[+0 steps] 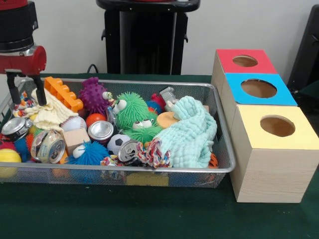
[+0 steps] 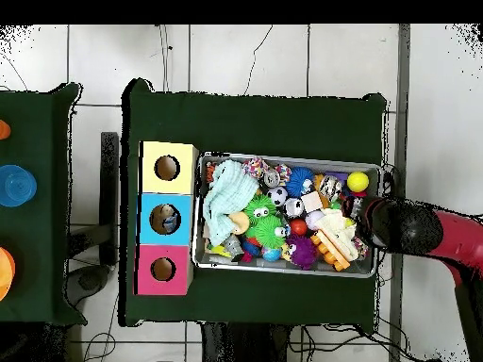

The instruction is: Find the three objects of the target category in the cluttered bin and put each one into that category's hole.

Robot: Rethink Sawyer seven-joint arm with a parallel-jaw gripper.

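A wire mesh bin holds mixed clutter. My gripper hangs open over its left end, the two black fingers straddling the top edge of a cream knitted cloth. Whether they touch it I cannot tell. Nothing is held. Several drink cans lie among the toys: one in the middle, one at the front, one front left. A mint cloth covers the right part. Three boxes stand beside the bin, with a red top, a blue top and a yellow top.
An orange toy brick, a purple spiky toy, green fuzzy toys, a soccer ball, a baseball and a wood block crowd the bin. Overhead, the arm covers the bin's right end.
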